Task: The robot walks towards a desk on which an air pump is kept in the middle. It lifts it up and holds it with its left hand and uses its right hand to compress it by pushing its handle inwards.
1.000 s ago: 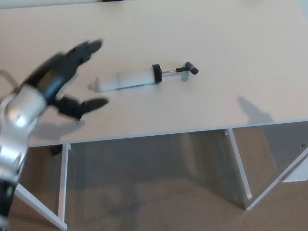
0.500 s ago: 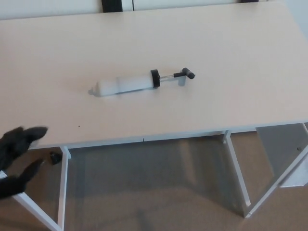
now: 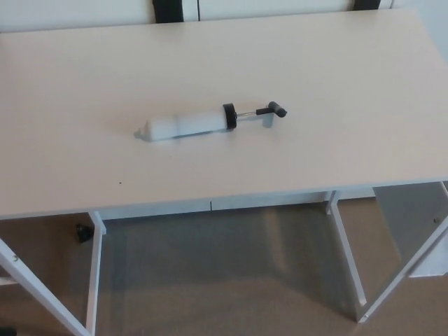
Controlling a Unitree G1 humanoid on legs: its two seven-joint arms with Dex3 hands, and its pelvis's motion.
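Observation:
The air pump (image 3: pixel 187 124) lies on its side near the middle of the pale desk (image 3: pixel 336 63). Its white barrel points left, ending in a small nozzle. A black collar closes the barrel's right end, and a thin metal rod runs from it to the black handle (image 3: pixel 273 109), which is pulled out a short way. Neither of my hands shows in the head view, and nothing touches the pump.
The desk's front edge (image 3: pixel 210 201) runs across the lower middle of the picture, with white legs (image 3: pixel 93 280) and brown floor below it. A small black object (image 3: pixel 84 232) lies on the floor under the left end. Dark shapes (image 3: pixel 168 10) stand behind the far edge.
My left hand, open and raised over the desk's left side a second ago, dropped to the lower left corner and has left the picture. The view has shifted slightly; the pump lies as before.

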